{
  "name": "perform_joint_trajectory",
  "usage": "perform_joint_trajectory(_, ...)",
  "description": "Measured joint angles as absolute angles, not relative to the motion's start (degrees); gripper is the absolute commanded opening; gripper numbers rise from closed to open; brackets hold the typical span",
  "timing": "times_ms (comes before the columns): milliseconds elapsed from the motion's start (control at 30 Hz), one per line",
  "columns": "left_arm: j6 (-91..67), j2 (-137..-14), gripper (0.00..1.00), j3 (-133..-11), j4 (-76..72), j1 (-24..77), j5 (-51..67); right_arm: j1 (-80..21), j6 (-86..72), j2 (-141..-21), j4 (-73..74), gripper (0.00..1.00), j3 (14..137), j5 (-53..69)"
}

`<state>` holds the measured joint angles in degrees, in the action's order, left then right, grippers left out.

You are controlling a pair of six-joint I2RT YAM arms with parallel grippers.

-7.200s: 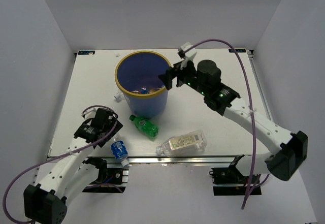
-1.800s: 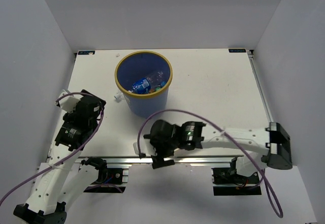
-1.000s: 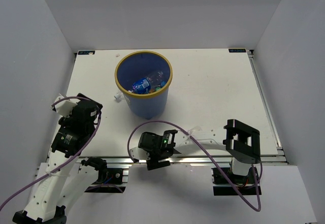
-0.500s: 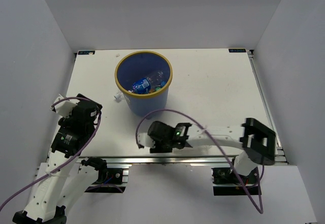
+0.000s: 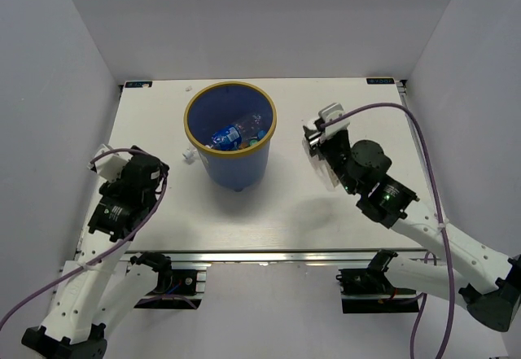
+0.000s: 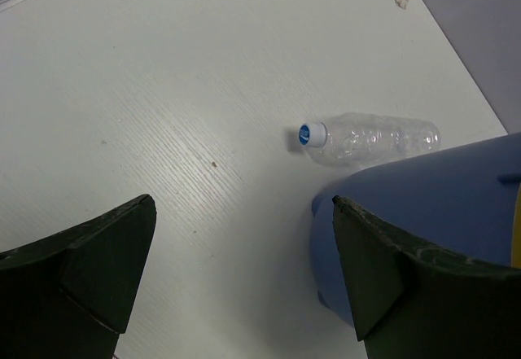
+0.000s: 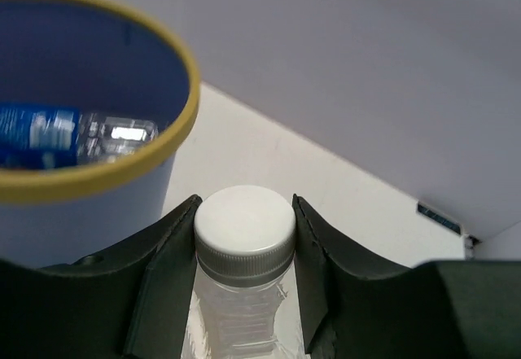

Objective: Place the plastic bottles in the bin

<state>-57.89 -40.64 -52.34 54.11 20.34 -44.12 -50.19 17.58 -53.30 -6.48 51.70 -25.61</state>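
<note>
Clear bottle with a white cap (image 7: 244,229), clamped at the neck between the two dark fingers (image 7: 167,253) of the right gripper (image 5: 314,141), cap poking out just past the fingertips. Held up off the table (image 5: 163,115), to the right of the bin (image 5: 240,170) and apart from it, with the gripper pointed toward the bin's rim.

Round blue bin with a yellow-tan rim, standing upright toward the back left of the table. Inside, a bottle with a blue label (image 5: 228,137) lying tilted across the bottom; other small bits beside it, too small to tell.

Just beside the bin's wall, on its left, a clear bottle with a blue cap (image 6: 370,137) lying on its side on the table, partly hidden behind the bin in the left wrist view.

Left gripper (image 6: 244,204) spread wide and holding nothing, hanging over bare table near the front left, facing that lying bottle and the bin's wall.

White table with a faint wood grain, a few tiny dark flecks and a pale speck (image 6: 400,2) near its far edge. Small stickers (image 5: 137,85) at the back corners. Metal rail (image 5: 269,255) along the near edge. Plain pale grey walls (image 5: 260,17) closing in the back and both sides.
</note>
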Motion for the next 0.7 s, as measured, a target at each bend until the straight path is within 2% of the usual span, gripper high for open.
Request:
perform_joint_trajectory(167,-56.55,-43.83,0.98,-52.34,51.99,20.32,-41.28,-49.60,20.25,-59.86,-11.42,0.02,62.85,-24.77)
perform_joint_trajectory(400,-55.90,-47.07,0.98,-51.48,49.78,20.34,-38.37,-49.52,22.48,-72.44,-15.11,0.04,86.30,-8.64)
perform_joint_trajectory(500,-55.59,-47.48,0.98,-50.72,49.08,20.34,-37.45,-49.52,22.22,-76.82,-16.23,0.09,92.23,-0.05)
perform_joint_trajectory(600,-55.46,-47.97,0.98,-50.46,48.93,20.34,-36.53,-49.52,21.12,-79.88,-16.84,0.17,92.90,7.77)
perform_joint_trajectory(633,-55.35,-48.03,0.98,-50.33,48.77,20.34,-36.29,-49.52,20.84,-81.01,-16.71,0.26,92.90,9.89)
perform_joint_trajectory(700,-55.31,-48.07,0.98,-50.00,48.71,20.32,-35.57,-49.58,20.08,-83.59,-16.36,0.36,92.79,13.65)
